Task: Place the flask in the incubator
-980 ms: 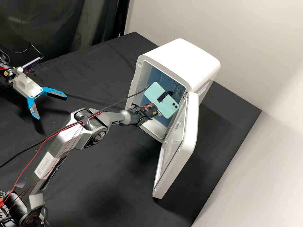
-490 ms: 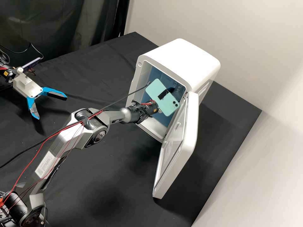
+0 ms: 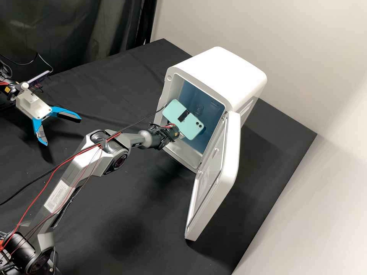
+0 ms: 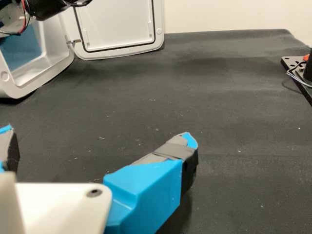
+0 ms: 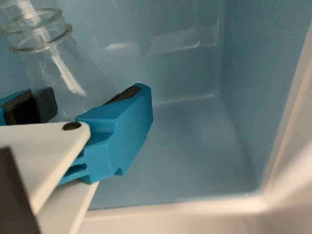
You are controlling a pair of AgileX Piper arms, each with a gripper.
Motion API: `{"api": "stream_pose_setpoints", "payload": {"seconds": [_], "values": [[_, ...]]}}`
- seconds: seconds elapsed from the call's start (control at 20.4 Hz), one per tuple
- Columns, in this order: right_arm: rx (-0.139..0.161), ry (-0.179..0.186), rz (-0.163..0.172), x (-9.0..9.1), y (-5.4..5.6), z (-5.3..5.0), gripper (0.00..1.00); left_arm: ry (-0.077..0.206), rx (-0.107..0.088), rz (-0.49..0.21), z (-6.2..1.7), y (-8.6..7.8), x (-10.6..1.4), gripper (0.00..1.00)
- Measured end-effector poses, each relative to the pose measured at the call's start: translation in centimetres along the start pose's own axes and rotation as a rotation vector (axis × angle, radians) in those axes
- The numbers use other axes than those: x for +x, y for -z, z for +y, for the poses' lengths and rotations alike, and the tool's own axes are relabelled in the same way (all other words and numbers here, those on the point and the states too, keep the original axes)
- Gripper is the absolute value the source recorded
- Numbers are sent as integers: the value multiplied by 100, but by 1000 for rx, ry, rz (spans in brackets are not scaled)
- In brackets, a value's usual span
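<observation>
**Flask in the incubator, right end effector at its sides**

Here's the right arm [image 3: 95, 156], stretched across the desk [image 3: 126, 214] with its wrist at the mouth of the white incubator [image 3: 220, 70]. The incubator's door [image 3: 214, 179] hangs wide open to one side. A mint-green phone [image 3: 183, 119] rides on that wrist, right at the opening.

Inside the pale blue chamber is the clear glass flask [image 5: 39, 36], neck and flared rim in plain sight. The right end effector [image 5: 83, 95] sits on either side of its widening body. Is it clamped on the glass or only bracketing it? I cannot tell, because the contact is hidden, and so is the flask's base.

Over at the far side of the desk, the left end effector [image 3: 61, 130] hovers low above the black surface, well apart from the incubator. Its blue fingers [image 4: 161, 170] are spread wide with nothing between them.
</observation>
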Motion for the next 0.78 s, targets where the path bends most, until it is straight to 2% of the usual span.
{"api": "stream_pose_setpoints", "payload": {"seconds": [0.15,0.49,0.59,0.78], "values": [[-3,22,-11,-8,-18,-86,0,-1,-1,1,1,-1,2,100],[-5,27,-8,-7,-4,-114,0,-2,-2,0,2,-9,8,100],[-3,21,-12,4,-43,-99,0,-2,-2,0,2,-9,8,100],[5,-22,-16,36,-191,5,0,1,1,-10,1,-27,15,100]]}}
